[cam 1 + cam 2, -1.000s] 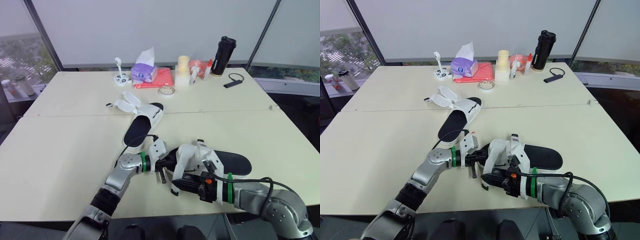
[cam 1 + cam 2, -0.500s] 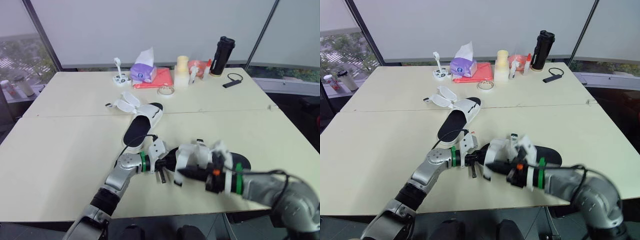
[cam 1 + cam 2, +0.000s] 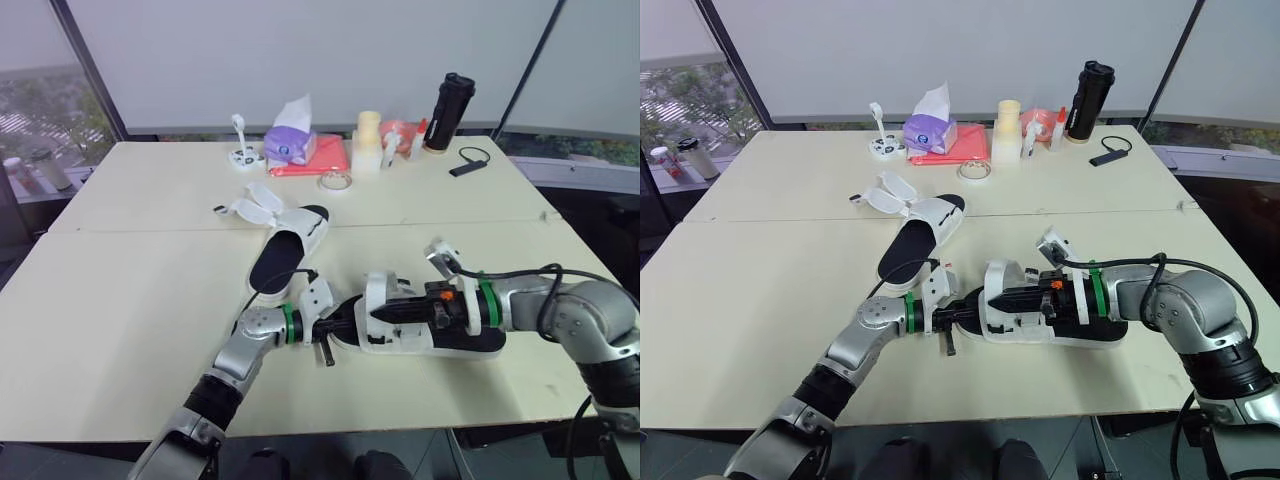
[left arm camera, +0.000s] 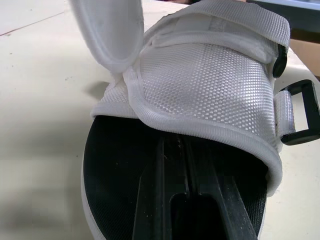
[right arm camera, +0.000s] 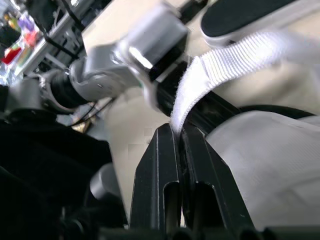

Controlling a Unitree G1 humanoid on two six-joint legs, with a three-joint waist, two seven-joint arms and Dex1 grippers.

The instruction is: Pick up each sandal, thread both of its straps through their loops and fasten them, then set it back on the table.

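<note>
The near sandal (image 3: 470,338), with a black sole and a white mesh upper (image 4: 200,85), lies on the table in front of me. My left gripper (image 3: 336,327) is pushed in at its toe. Its fingers (image 4: 186,195) rest shut on the black insole under the upper. My right gripper (image 3: 380,313) reaches in from the right over the upper and is shut on a white strap (image 5: 235,57). A black buckle loop (image 4: 302,112) hangs at the upper's side. The second sandal (image 3: 285,255) lies farther back with its straps spread open.
Along the far edge of the table (image 3: 120,300) stand a tissue box (image 3: 290,143), a red cloth (image 3: 318,160), a tape roll (image 3: 333,181), a cream cup stack (image 3: 367,140), a black bottle (image 3: 452,100) and a small black device (image 3: 466,165).
My right arm has swung from the near side round to the right of the sandal and now grips the strap over the upper. The sandal has settled flat. The left gripper has stayed put.
</note>
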